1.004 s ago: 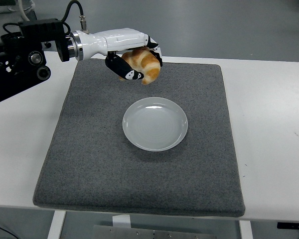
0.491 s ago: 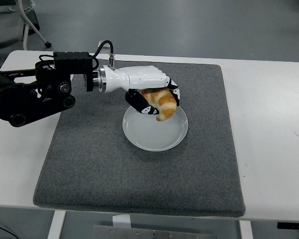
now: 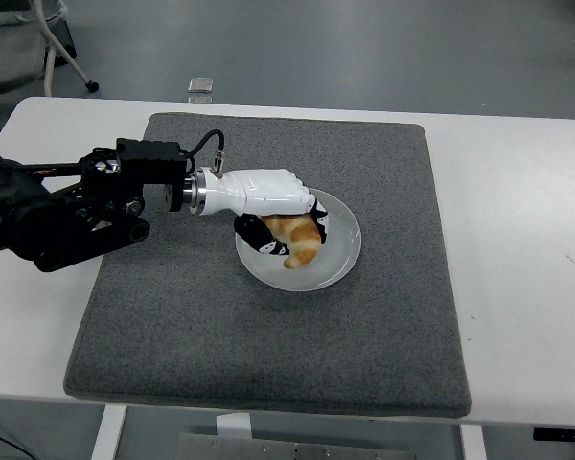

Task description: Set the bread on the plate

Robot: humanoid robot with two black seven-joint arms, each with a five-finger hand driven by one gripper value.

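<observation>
A golden croissant-shaped bread [image 3: 298, 241] is held in my left hand [image 3: 287, 230], whose white shell and black fingers curl around it. Hand and bread are low over the middle of the white round plate [image 3: 340, 257], which sits on the grey mat [image 3: 268, 345]; I cannot tell whether the bread touches the plate. The left arm comes in from the left edge across the mat. The right arm does not show.
The grey mat covers most of the white table [image 3: 517, 240]. A small grey object [image 3: 201, 85] lies on the floor beyond the far table edge. A chair base [image 3: 67, 48] stands at the top left.
My left hand has carried the bread from above the mat's far part down and toward me, first over the plate's far rim, now low over its centre.
</observation>
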